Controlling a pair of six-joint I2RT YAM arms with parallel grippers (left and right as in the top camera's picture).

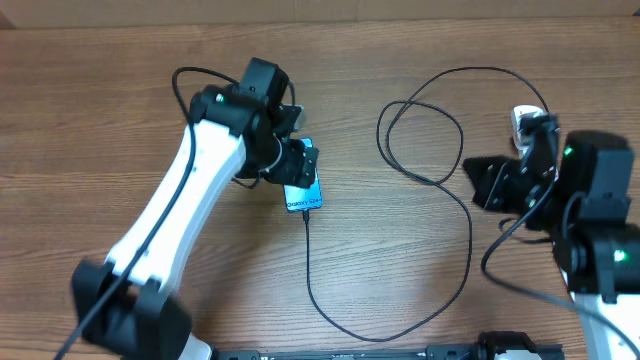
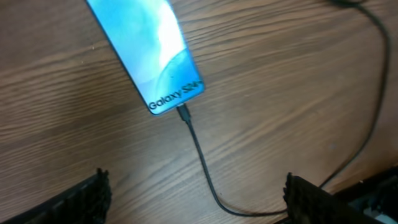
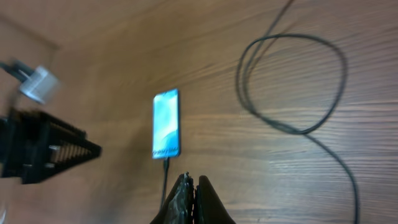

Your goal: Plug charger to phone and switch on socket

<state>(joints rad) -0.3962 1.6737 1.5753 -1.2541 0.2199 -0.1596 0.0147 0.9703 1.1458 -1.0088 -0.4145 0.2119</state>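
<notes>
The phone lies flat on the wooden table with its blue screen lit; it also shows in the left wrist view and the right wrist view. The charger cable has its small connector in the phone's bottom end, runs toward the front edge, curves right and loops near my right arm. My left gripper hovers over the phone, fingers wide apart and empty. My right gripper is shut and empty, right of the loops. A white piece behind the right arm may be the socket; most is hidden.
The table is bare wood with a cardboard wall along the back edge. The cable's far end passes behind my right arm, so the black plug is out of view. A dark bar runs along the front edge.
</notes>
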